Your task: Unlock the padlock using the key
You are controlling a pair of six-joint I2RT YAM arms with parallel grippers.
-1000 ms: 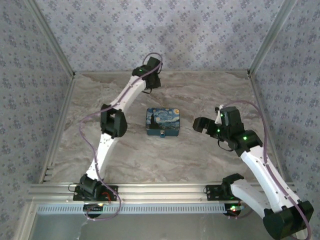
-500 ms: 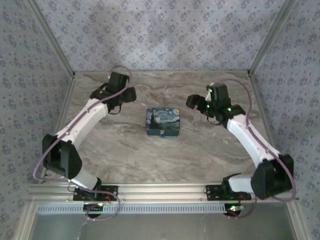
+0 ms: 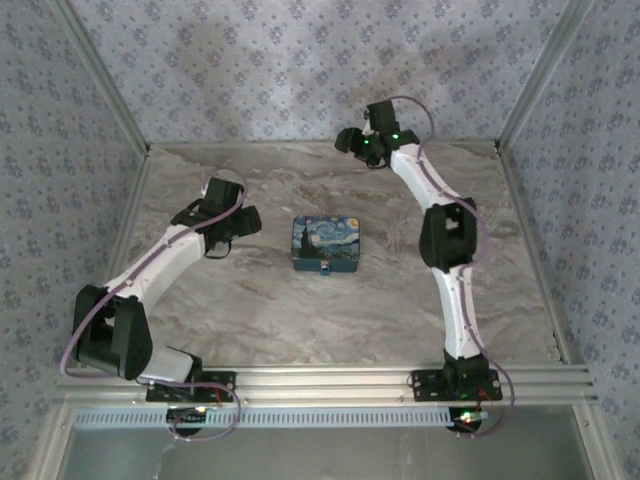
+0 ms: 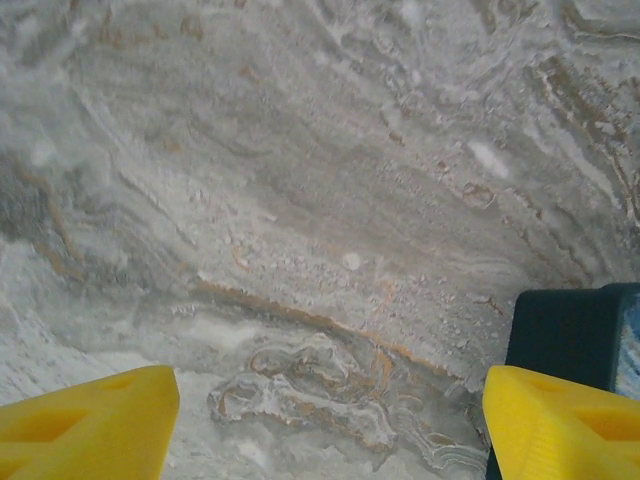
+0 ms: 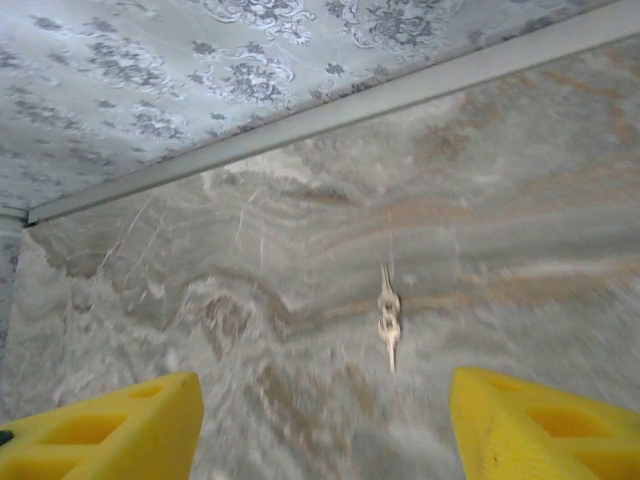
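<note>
The tiny padlock (image 3: 324,268) sits at the near face of the starry-night tin (image 3: 325,240) in the middle of the marble table (image 3: 400,300). A small pale key (image 5: 388,318) lies flat near the back wall. The left gripper (image 4: 322,428), just left of the tin, and the right gripper (image 5: 322,430), above the key, both stand wide apart and empty.

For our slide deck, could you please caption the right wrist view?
Open jaws of the right gripper frame a small key lying on the marble table near the patterned wall.
</note>
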